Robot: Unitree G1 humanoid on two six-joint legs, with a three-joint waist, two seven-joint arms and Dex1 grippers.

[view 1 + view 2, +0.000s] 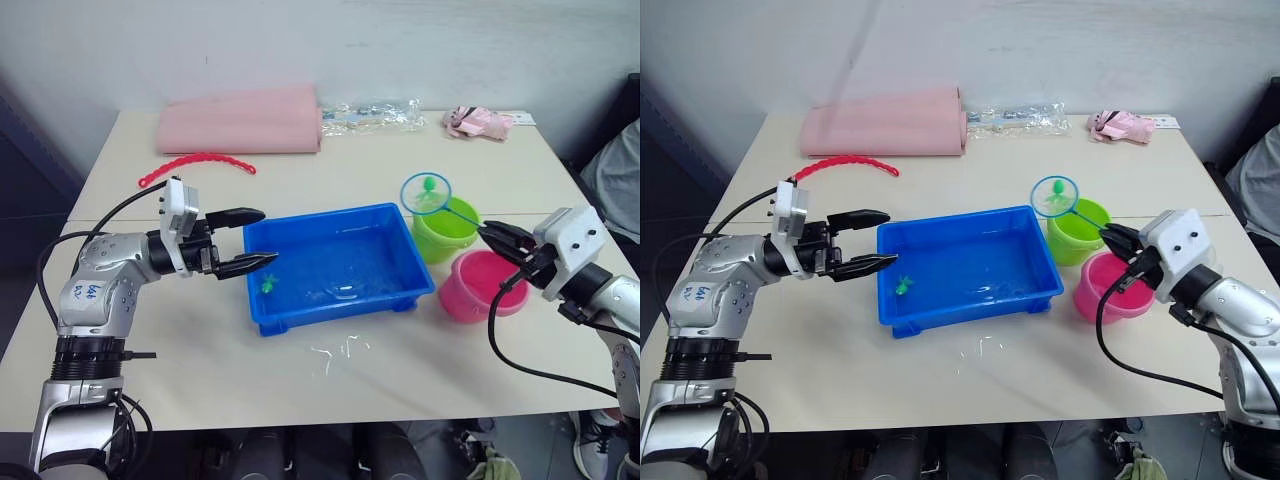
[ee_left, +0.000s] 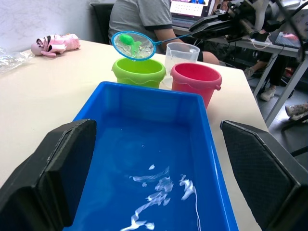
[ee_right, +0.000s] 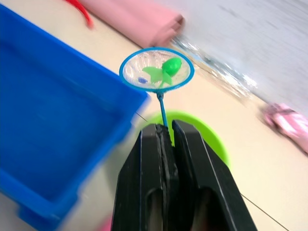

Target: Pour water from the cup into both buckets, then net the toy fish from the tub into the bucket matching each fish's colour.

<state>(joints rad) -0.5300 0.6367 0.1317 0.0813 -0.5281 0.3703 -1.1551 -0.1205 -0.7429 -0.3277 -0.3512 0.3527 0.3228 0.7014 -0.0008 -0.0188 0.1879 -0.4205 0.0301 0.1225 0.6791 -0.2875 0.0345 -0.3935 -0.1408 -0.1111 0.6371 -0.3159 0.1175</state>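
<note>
The blue tub point(image 1: 340, 305) sits mid-table with water and one green toy fish point(image 1: 268, 285) near its left end. My left gripper point(image 1: 268, 236) is open, its fingers level with the tub's left rim. My right gripper point(image 1: 497, 237) is shut on the thin handle of the net point(image 1: 426, 193), which hangs over the lime green bucket point(image 1: 445, 238) with a green fish point(image 3: 166, 67) in its mesh. Beside the green bucket, nearer me, stands the pink bucket point(image 1: 480, 288). The clear cup point(image 2: 182, 52) stands just to the right of the two buckets.
At the table's far side lie a folded pink cloth point(image 1: 240, 125), a red beaded strip point(image 1: 195, 163), a crinkly clear bag point(image 1: 370, 113) and a small pink toy point(image 1: 478, 121). Spilt water point(image 1: 340, 350) lies in front of the tub. A person point(image 2: 144, 19) sits past the right edge.
</note>
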